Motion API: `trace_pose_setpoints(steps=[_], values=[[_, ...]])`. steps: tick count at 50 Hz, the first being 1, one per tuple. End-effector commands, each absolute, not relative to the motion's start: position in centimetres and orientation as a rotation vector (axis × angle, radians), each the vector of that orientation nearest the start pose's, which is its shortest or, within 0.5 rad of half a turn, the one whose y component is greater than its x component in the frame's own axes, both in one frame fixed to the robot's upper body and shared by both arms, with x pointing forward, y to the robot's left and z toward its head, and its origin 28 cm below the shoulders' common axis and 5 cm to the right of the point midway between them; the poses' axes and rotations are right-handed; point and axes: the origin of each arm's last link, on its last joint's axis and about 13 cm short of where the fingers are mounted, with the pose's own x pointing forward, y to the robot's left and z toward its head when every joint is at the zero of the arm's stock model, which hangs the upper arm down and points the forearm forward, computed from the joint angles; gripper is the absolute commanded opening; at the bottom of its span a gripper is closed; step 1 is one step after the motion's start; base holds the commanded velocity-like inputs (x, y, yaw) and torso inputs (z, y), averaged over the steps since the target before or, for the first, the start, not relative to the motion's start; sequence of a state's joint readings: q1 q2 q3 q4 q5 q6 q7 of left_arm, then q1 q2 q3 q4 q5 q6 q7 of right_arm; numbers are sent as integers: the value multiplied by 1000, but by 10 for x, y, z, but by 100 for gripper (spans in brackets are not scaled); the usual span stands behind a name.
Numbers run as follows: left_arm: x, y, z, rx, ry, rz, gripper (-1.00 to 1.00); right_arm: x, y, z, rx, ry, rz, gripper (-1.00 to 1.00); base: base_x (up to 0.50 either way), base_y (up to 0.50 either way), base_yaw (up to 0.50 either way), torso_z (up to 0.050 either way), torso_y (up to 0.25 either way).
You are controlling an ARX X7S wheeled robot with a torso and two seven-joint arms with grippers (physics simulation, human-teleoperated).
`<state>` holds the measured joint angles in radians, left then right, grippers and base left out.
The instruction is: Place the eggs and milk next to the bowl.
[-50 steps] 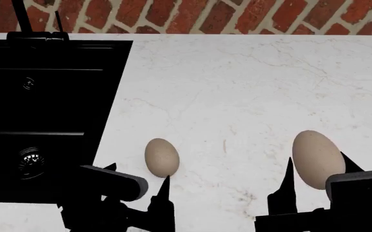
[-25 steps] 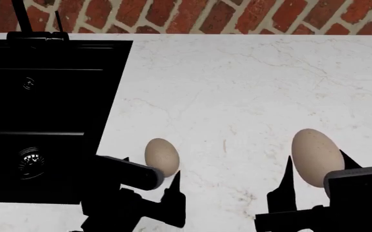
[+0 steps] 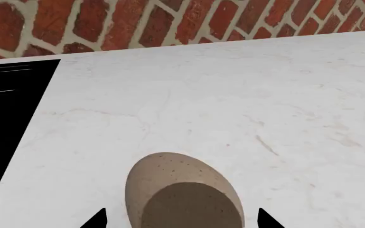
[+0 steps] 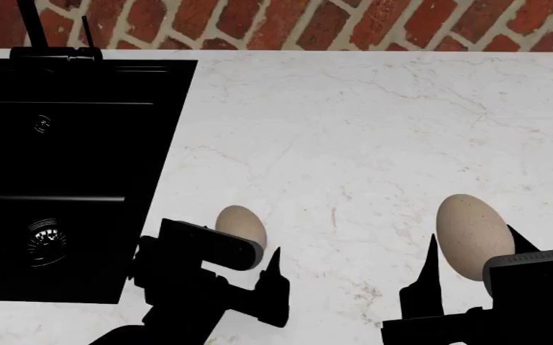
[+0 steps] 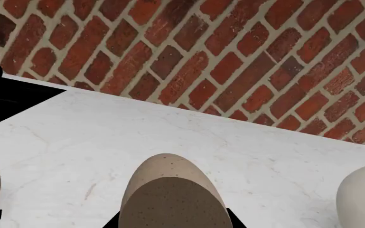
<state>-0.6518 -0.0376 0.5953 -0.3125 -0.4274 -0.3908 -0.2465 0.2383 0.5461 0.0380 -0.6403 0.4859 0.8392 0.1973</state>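
Two tan speckled eggs show. The left egg (image 4: 239, 222) lies on the white marble counter; my left gripper (image 4: 247, 248) straddles it and is open. In the left wrist view there is bare counter between that egg (image 3: 182, 187) and each fingertip of the gripper (image 3: 181, 221). My right gripper (image 4: 471, 248) is shut on the right egg (image 4: 468, 223), which it holds above the counter. In the right wrist view the dark fingers (image 5: 233, 219) press against both sides of this egg (image 5: 173, 190). The cream milk jug shows only there, at the frame's edge. The bowl is out of view.
A black sink (image 4: 65, 165) with a drain (image 4: 44, 243) is set into the counter on the left, its faucet (image 4: 55, 44) at the back. A red brick wall (image 4: 353, 25) runs behind the marble counter (image 4: 372, 136).
My left gripper has moved right and forward, so its fingers now stand on either side of the left egg. The right gripper and its egg have barely shifted.
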Motion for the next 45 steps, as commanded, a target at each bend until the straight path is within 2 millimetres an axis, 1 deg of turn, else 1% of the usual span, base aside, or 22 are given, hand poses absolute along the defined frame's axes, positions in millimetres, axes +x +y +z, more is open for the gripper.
trace_pose_setpoints(steps=[1, 11, 17, 18, 34, 39, 45], values=[[323, 99, 80, 21, 180, -356, 100, 217, -177, 159, -214, -12, 3, -100, 0, 0, 0, 0, 0], [323, 98, 76, 28, 185, -358, 100, 218, -177, 156, -215, -4, 5, -100, 0, 0, 0, 0, 0], [322, 98, 77, 26, 182, -359, 100, 218, -177, 158, -217, -4, 8, -100, 0, 0, 0, 0, 0], [322, 98, 77, 26, 183, -358, -100, 217, -177, 157, -217, -2, 8, -100, 0, 0, 0, 0, 0], [319, 98, 78, 31, 173, -364, -100, 218, -177, 156, -215, 1, 11, -100, 1, 0, 0, 0, 0], [312, 105, 92, -15, 103, -425, -100, 219, -175, 155, -208, -5, 13, -100, 0, 0, 0, 0, 0], [302, 123, 112, -36, -2, -440, -100, 221, -174, 156, -202, -20, 6, -100, 0, 0, 0, 0, 0]])
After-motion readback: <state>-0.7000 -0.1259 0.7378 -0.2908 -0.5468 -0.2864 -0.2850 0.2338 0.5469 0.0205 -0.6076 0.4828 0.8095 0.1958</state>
